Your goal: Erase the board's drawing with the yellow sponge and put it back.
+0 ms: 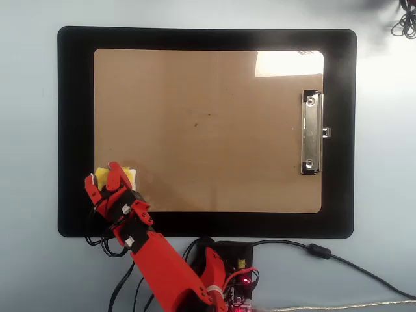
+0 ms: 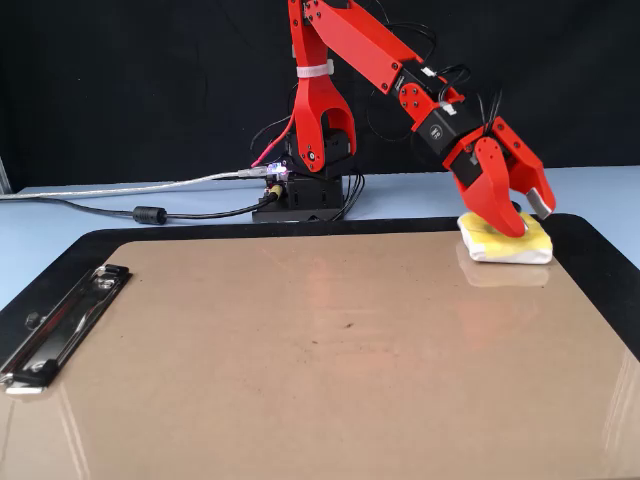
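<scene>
The brown board (image 1: 208, 149) lies on a black mat, clip (image 1: 311, 133) at the right in the overhead view. No drawn line shows on it, only a couple of tiny specks. The yellow sponge (image 1: 130, 174) lies flat on the board's lower left corner; in the fixed view the sponge (image 2: 500, 248) is at the far right corner. My red gripper (image 1: 109, 177) hangs right over it, fingers pointing down and standing apart either side of the sponge's middle. In the fixed view one fingertip (image 2: 508, 225) touches the sponge's top. The gripper (image 2: 527, 222) hides the knob.
The black mat (image 1: 75, 130) frames the board on a pale blue table. The arm's base (image 2: 305, 190) with its board and cables (image 2: 150, 213) stands behind the mat's far edge in the fixed view. The clip (image 2: 60, 320) is at the near left there.
</scene>
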You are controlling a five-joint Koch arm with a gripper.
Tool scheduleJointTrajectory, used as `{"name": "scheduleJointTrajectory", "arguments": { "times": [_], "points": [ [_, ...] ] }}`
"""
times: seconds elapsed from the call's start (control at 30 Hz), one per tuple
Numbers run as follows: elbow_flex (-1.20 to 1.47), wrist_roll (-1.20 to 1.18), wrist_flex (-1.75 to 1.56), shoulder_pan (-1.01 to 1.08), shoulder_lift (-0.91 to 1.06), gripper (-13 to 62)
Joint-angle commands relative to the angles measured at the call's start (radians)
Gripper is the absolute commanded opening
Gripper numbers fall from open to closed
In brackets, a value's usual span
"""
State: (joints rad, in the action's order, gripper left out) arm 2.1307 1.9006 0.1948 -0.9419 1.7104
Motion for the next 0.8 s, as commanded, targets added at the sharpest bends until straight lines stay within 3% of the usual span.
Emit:
{"name": "scheduleJointTrajectory", "arguments": {
  "times": [0.0,0.13,0.27,0.4,0.6,0.77],
  "points": [
    [-0.052,0.046,0.012,-0.008,0.095,32.8],
    [-0.124,0.057,0.322,0.014,0.273,32.5],
    [-0.334,0.028,0.920,0.161,0.353,32.7],
    [-0.468,-0.204,1.373,0.388,0.350,32.9],
    [-0.261,-0.486,1.497,0.807,0.397,32.8],
    [0.081,-0.509,1.431,0.956,0.509,33.2]
  ]
}}
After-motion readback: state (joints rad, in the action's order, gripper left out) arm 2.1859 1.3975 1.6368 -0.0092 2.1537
